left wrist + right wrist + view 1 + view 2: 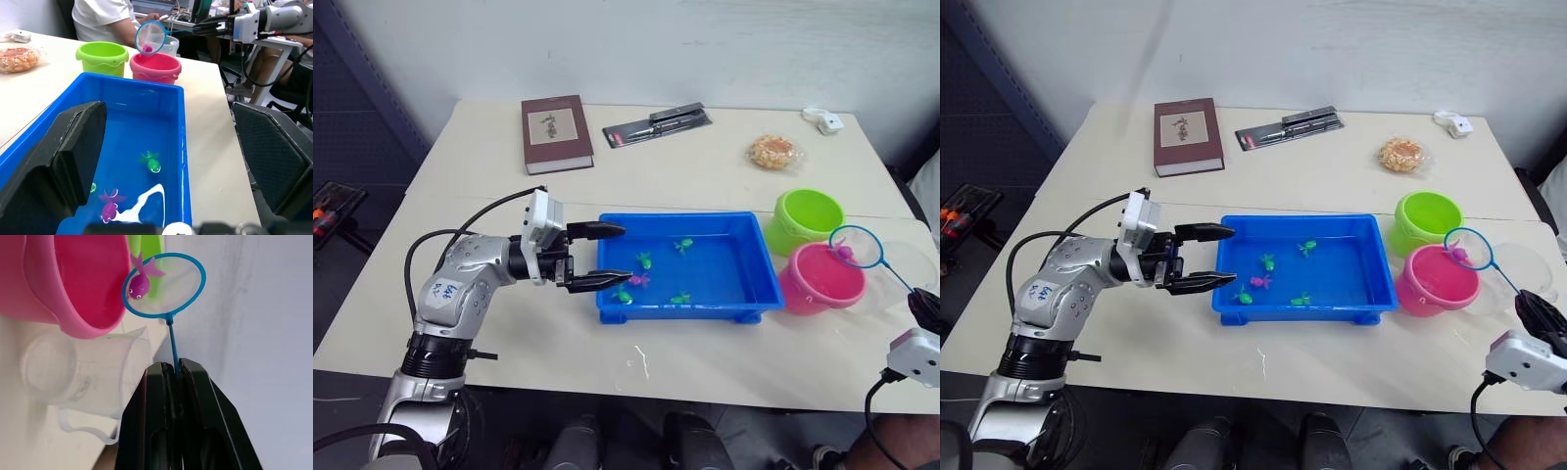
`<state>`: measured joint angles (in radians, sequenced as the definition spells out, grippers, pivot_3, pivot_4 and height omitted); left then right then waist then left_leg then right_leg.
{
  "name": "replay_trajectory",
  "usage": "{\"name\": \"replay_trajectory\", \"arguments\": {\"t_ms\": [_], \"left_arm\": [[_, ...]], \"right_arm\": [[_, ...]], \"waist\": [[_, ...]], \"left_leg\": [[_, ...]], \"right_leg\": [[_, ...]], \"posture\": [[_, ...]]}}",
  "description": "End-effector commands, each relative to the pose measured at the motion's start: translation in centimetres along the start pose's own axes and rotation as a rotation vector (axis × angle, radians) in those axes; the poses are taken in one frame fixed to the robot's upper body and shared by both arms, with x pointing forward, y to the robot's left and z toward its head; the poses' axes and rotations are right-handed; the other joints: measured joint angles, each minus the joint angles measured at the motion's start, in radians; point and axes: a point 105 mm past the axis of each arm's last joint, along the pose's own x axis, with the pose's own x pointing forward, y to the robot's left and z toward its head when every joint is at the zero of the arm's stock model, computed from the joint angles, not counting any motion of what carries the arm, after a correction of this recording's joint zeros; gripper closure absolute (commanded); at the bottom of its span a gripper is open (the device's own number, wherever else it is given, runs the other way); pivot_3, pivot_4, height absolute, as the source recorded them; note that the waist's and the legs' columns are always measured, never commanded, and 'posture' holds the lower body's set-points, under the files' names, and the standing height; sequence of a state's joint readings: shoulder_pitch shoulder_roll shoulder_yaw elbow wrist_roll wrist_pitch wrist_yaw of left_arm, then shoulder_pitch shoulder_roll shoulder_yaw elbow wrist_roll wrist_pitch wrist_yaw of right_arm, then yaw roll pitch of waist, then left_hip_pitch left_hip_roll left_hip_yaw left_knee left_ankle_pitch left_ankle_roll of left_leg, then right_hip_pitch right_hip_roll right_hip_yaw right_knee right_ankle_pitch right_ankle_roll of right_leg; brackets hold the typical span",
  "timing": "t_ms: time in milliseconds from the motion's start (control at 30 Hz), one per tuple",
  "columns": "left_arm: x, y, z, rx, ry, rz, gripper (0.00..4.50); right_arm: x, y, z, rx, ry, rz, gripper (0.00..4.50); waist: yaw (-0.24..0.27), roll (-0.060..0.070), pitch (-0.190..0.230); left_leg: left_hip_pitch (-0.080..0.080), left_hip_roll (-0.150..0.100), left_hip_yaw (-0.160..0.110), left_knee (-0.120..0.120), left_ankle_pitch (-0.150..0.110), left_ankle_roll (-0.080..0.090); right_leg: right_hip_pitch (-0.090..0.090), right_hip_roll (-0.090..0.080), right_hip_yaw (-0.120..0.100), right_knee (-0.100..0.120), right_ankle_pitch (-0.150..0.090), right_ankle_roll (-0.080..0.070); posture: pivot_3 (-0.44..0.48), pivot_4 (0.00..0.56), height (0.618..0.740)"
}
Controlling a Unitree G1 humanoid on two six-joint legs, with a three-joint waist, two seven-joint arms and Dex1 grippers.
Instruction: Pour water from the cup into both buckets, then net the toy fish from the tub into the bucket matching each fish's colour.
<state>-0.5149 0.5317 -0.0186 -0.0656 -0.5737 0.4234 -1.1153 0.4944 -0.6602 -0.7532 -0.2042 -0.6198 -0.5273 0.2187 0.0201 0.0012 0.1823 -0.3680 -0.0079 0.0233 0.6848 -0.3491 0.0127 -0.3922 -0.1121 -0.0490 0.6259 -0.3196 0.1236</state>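
Here, at the table's (509, 323) near right corner, our right gripper (173, 377) pinches the net's (858, 247) handle between closed fingers. The hoop hangs above the pink bucket (820, 278) with 1 pink fish (138, 285) in its mesh. The clear cup (83, 377) stands upright just beside that bucket, toward the right edge. Our left gripper (612, 255) hovers spread over the left rim of the blue tub (744, 299), which holds 4 green fish (683, 245) and 1 pink. The green bucket (804, 219) stands just behind the pink one. Toward the far edge lie a book (555, 133), a packaged tool (657, 125) and a snack bag (773, 152).
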Motion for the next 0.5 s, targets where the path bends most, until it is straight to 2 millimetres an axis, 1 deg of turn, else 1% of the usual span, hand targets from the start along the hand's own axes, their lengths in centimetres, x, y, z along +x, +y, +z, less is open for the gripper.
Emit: {"name": "replay_trajectory", "arguments": {"t_ms": [33, 167, 233, 267, 300, 400, 433, 500], "left_arm": [[-0.2, -0.2, 0.8, 0.051, -0.009, -0.001, 0.11], [-0.1, -0.3, 0.7, 0.049, -0.008, -0.005, 0.11], [0.0, -0.4, 0.6, 0.047, -0.01, -0.007, 0.11], [0.0, -0.4, 0.6, 0.044, -0.013, -0.008, 0.11], [0.1, -0.4, 0.5, 0.043, -0.014, -0.009, 0.11], [0.2, -0.6, 0.4, 0.043, -0.009, -0.017, 0.11], [0.2, -0.5, 0.4, 0.042, -0.009, -0.017, 0.11], [0.2, -0.5, 0.3, 0.041, -0.006, -0.018, 0.11]], "right_arm": [[-0.4, -1.2, 0.4, -0.071, -0.021, -0.047, 4.5], [-0.8, -0.4, 0.8, -0.043, -0.038, -0.031, 4.5], [-0.8, -1.0, 0.0, -0.037, 0.006, -0.059, 4.5], [-0.7, -0.8, 0.1, -0.035, 0.001, -0.052, 4.5], [-0.6, -0.4, 0.7, -0.035, -0.028, -0.034, 4.5], [-0.6, -1.8, 0.1, -0.081, -0.009, -0.104, 4.5], [-0.6, -2.1, -0.7, -0.078, 0.028, -0.121, 4.5], [-0.3, -0.8, 0.4, -0.067, -0.04, -0.052, 4.5]], "waist": [[0.0, 0.0, 0.0], [-0.001, 0.0, 0.0], [-0.001, 0.0, 0.0], [-0.002, 0.0, 0.0], [-0.002, 0.0, 0.0], [-0.004, 0.0, 0.0], [-0.005, 0.0, 0.0], [-0.008, 0.0, 0.0]], "left_leg": [[0.0, 0.0, 0.0, 0.0, 0.0, 0.0], [0.0, 0.0, 0.0, 0.0, 0.0, 0.0], [0.0, 0.0, 0.0, 0.0, 0.0, 0.0], [0.0, 0.0, 0.0, 0.0, 0.0, 0.0], [0.0, 0.0, 0.0, 0.0, 0.0, 0.0], [0.0, 0.0, 0.0, 0.0, 0.0, 0.0], [0.0, 0.0, 0.0, 0.0, 0.0, 0.0], [0.0, 0.0, 0.0, 0.0, 0.0, 0.0]], "right_leg": [[0.0, 0.0, 0.0, 0.0, 0.0, 0.0], [0.0, 0.0, 0.0, 0.0, 0.0, 0.0], [0.0, 0.0, 0.0, 0.0, 0.0, 0.0], [0.0, 0.0, 0.0, 0.0, 0.0, 0.0], [0.0, 0.0, 0.0, 0.0, 0.0, 0.0], [0.0, 0.0, 0.0, 0.0, 0.0, 0.0], [0.0, 0.0, 0.0, 0.0, 0.0, 0.0], [0.0, 0.0, 0.0, 0.0, 0.0, 0.0]], "posture": [[0.0, 0.15, 0.738], [0.0, 0.15, 0.738], [0.0, 0.15, 0.738], [0.0, 0.15, 0.738], [0.0, 0.15, 0.738], [0.0, 0.15, 0.738], [0.0, 0.15, 0.738], [0.0, 0.15, 0.738]]}}
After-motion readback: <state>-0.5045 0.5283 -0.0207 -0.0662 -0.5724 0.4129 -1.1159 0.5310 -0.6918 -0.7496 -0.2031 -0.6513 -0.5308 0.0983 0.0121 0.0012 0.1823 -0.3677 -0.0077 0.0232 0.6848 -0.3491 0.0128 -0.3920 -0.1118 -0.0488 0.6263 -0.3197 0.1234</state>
